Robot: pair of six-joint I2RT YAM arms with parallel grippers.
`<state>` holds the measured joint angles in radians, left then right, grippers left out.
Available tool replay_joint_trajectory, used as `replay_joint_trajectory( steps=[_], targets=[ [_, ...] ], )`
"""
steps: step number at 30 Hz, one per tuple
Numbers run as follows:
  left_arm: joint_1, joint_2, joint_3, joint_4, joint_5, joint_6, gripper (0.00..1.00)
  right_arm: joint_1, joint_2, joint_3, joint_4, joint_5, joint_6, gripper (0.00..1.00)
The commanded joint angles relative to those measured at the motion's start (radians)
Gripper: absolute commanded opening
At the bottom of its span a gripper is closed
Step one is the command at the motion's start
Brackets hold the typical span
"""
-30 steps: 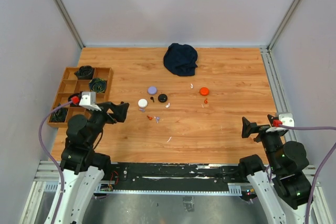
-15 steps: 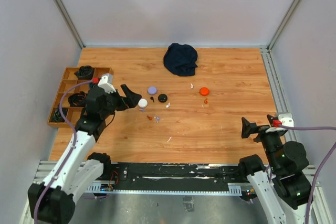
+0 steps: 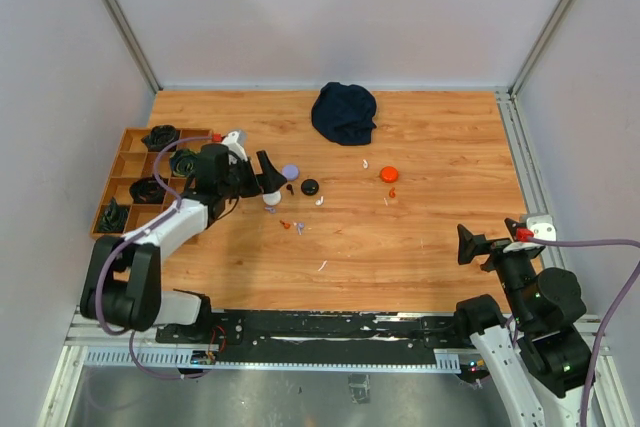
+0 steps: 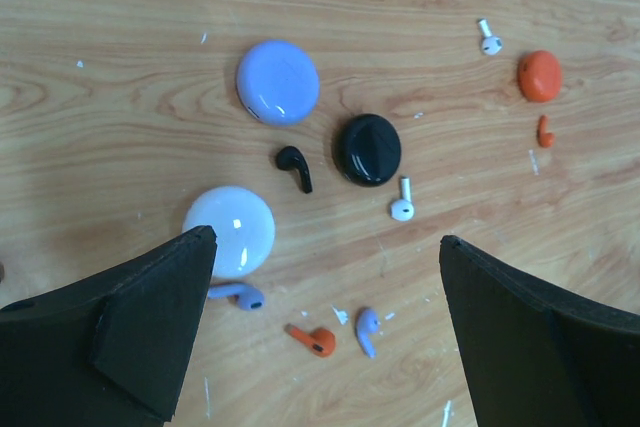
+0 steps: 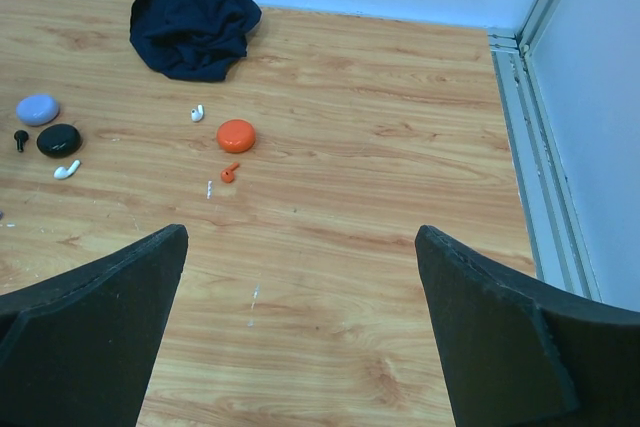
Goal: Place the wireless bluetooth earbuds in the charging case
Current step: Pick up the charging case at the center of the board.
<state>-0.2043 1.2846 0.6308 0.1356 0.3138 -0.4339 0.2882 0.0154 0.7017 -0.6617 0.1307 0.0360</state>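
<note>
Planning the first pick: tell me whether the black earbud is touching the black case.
Apart. The left wrist view shows a plain gap between the black earbud and the black case, which lies to its right.

Top external looking down from high, near side of black case (image 3: 310, 187). Left wrist looking down, close above it. Right wrist viewing it obliquely from far right. All three sharing it.
</note>
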Motion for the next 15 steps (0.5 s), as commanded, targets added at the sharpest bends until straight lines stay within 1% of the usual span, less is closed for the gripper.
replay_joint_trajectory(
  steps=[1,6,9,15],
  targets=[
    [-0.004,0.135,0.083,0.048,0.033,0.097,0.99,0.014,-0.022,-0.012,0.022,-0.011,-0.015,0.99],
    [-0.004,0.262,0.153,0.036,0.028,0.147,0.99,0.014,-0.022,-0.013,0.023,-0.008,-0.015,0.99],
    [-0.003,0.324,0.197,0.015,0.058,0.158,0.99,0.014,-0.022,-0.014,0.022,-0.008,-0.015,0.99],
    [-0.004,0.353,0.177,0.013,0.048,0.158,0.99,0.015,-0.022,-0.014,0.023,-0.006,-0.015,0.99]
  ],
)
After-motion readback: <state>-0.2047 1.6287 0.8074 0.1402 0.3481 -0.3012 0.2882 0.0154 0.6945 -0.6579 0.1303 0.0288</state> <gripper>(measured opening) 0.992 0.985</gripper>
